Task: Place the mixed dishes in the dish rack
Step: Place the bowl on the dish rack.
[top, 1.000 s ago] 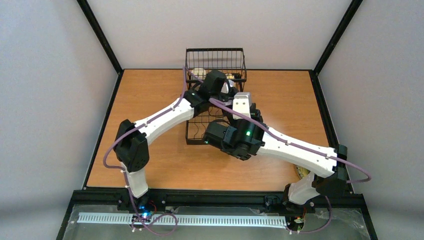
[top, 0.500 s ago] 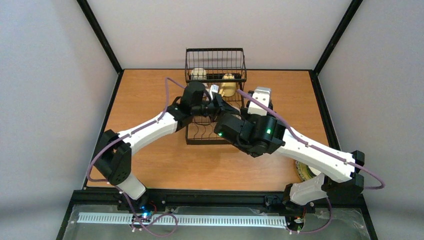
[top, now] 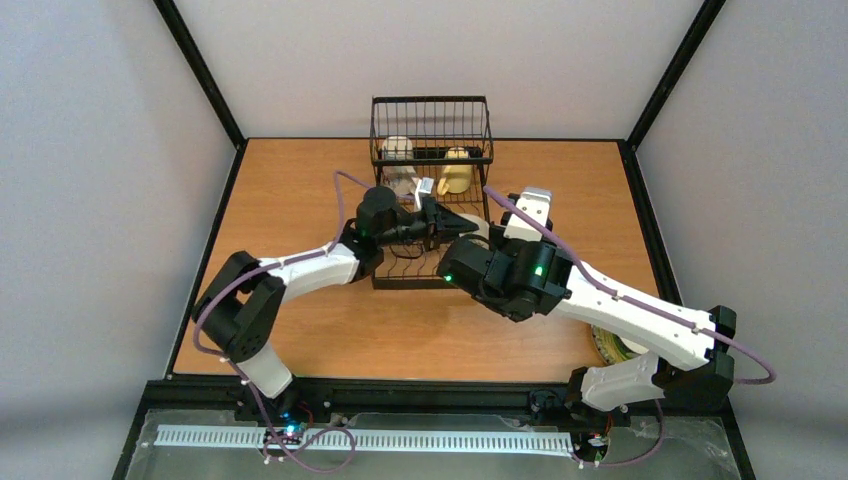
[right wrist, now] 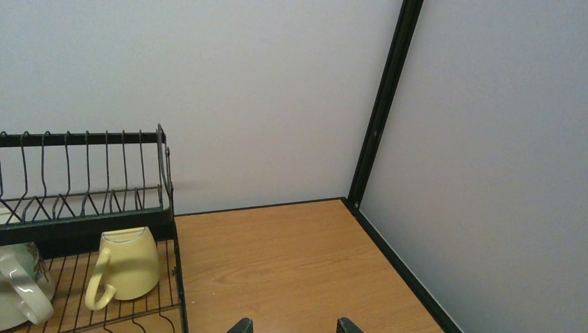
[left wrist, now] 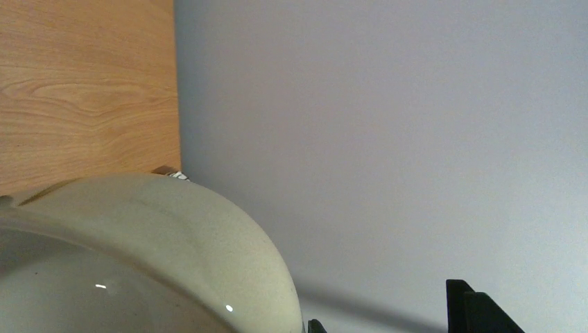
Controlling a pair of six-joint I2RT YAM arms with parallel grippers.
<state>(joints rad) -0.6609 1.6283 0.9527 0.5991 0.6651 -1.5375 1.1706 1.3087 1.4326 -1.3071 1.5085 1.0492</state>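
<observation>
Since a second ago the left arm has folded back from the tall far section of the black wire dish rack [top: 432,130] to its middle, and the right arm has shifted only a little to the right.

The left gripper [top: 450,219] lies over the rack's slotted tray, pointing right. The overhead view does not show how its jaws stand. Its wrist camera adds only a pale, speckled glazed bowl [left wrist: 173,229] filling the lower left corner, very close to the lens. Whether the bowl is gripped cannot be told.

The right wrist camera shows what the overhead view blurs. A white mug [right wrist: 12,281] with a looped handle sits at the rack's far end. Just beside it, a smaller cream-yellow mug [right wrist: 132,263] rests on the wire floor against the rack's right wall.

The right gripper [right wrist: 295,326] has its fingertips apart with bare wood between them, holding nothing. From above only, a lime-green plate [top: 603,345] peeks out under the right arm near the worktop's near right corner.
</observation>
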